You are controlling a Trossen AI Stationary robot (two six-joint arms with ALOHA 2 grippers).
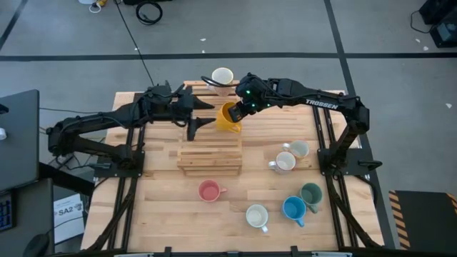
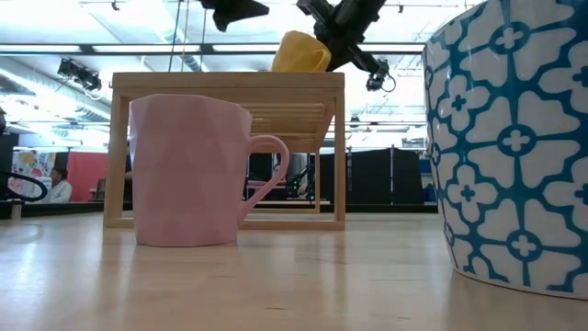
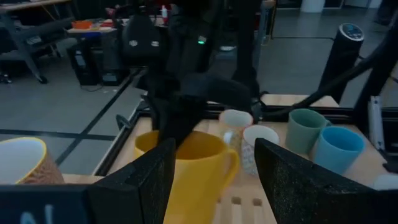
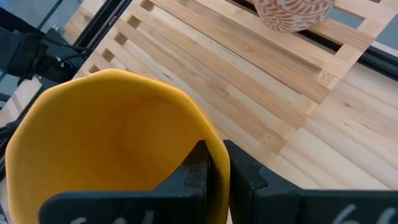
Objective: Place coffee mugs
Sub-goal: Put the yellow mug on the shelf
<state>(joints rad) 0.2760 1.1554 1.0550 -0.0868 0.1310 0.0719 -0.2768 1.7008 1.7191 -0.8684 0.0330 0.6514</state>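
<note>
The orange-yellow mug (image 1: 228, 118) hangs tilted over the far end of the slatted wooden rack (image 1: 209, 153), held by my right gripper (image 1: 240, 111), which is shut on its rim. In the low view the mug (image 2: 301, 52) sits just at the rack's top edge; whether it touches, I cannot tell. My left gripper (image 1: 207, 118) is open just left of the mug, its fingers (image 3: 146, 180) standing apart on either side without touching. A white patterned mug (image 1: 222, 76) stands on the rack's far end. My right gripper (image 4: 214, 165) pinches the orange-yellow mug's rim (image 4: 208, 140), one finger inside the cup and one outside its wall. The fingers come slanting down from the table's right and far side. The mug is tilted, its mouth turned toward the gripper.
Two cream mugs (image 1: 285, 162), (image 1: 298, 148) stand right of the rack. A pink mug (image 1: 208, 190), a white mug (image 1: 257, 215), a blue mug (image 1: 294, 208) and a dark green mug (image 1: 311, 194) stand nearer. Bare wood lies left of the rack.
</note>
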